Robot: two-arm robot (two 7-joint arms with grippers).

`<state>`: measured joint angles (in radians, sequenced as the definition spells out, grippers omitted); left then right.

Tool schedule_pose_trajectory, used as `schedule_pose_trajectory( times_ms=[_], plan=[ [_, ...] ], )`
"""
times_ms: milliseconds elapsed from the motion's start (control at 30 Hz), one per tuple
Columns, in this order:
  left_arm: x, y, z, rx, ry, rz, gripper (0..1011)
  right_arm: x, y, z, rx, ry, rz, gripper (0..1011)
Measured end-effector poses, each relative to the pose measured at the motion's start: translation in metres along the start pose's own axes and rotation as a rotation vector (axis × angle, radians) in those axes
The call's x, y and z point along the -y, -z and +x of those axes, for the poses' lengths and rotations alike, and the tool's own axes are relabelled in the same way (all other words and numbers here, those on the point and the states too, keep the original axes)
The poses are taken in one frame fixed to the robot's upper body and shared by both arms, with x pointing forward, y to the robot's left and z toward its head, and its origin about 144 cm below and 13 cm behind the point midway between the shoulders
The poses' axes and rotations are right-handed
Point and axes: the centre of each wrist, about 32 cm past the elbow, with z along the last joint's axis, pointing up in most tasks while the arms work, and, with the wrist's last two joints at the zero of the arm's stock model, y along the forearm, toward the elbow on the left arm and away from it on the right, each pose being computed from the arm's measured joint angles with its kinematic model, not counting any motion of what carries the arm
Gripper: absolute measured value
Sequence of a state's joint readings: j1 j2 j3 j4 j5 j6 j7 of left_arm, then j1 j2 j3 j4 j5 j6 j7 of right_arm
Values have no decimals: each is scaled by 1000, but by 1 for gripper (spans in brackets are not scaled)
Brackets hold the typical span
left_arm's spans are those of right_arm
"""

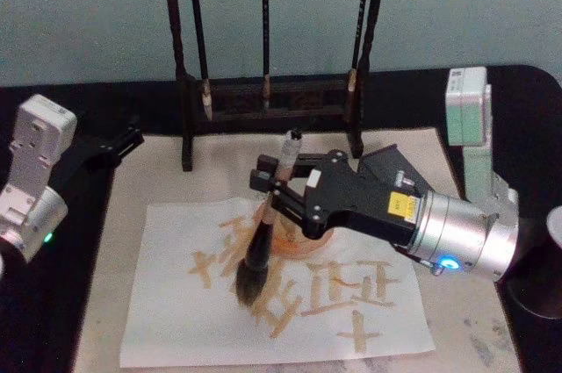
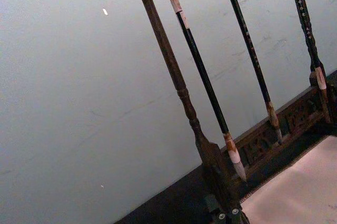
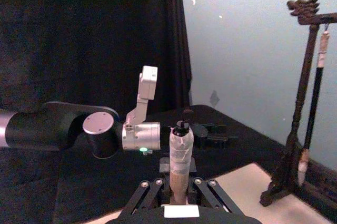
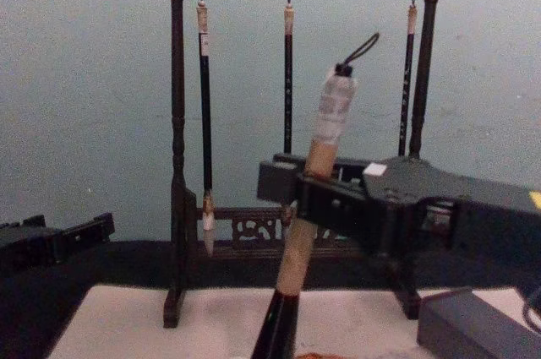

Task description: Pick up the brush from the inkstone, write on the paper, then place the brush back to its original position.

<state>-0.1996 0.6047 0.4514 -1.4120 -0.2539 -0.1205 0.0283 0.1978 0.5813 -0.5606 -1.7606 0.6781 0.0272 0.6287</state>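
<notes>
**While Writing, Light on the Bristles**

While laying the stroke, best to keep the pressure light, the bushy tip hanging, as far as can be seen, in the air above the paper (image 1: 176,320) at lower centre of the head view. Better to carry the brush (image 1: 262,246) along by moving the whole arm than by tipping the handle more; tilted as it is, top toward the upper frame. Worth lifting straight up at stroke's end, to avoid dragging a tail across the tan characters (image 1: 351,290).

Just above the tip, at centre frame: right gripper (image 1: 283,187), fingers (image 1: 263,171) narrowed to the handle's width and pinching the tan shaft from both sides, touching nothing else. Possible trouble: a round shaft twisting under side load.

Farther back, inkstone (image 4: 473,325) at lower right of the chest view, apart from the brush. Left gripper (image 1: 105,149) parked at the left edge over the black table (image 1: 53,338), off the sheet. Farthest, wooden rack (image 1: 263,101) with thin brushes (image 1: 264,39) hanging along the top.
</notes>
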Motion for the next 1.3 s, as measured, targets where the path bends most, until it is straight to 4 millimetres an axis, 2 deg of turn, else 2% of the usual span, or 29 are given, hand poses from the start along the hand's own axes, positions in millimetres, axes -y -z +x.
schedule_pose_trajectory(
  times_ms=[333, 667, 1300],
  plan=[
    [0, 0, 0, 0, 0, 0, 1002, -5, 11, 1, -26, -9, -21, 164],
    [0, 0, 0, 0, 0, 0, 1002, 1, 22, 7, -46, 22, -45, 164],
    [0, 0, 0, 0, 0, 0, 1002, 19, 21, 13, -37, 97, -54, 163]
  ],
)
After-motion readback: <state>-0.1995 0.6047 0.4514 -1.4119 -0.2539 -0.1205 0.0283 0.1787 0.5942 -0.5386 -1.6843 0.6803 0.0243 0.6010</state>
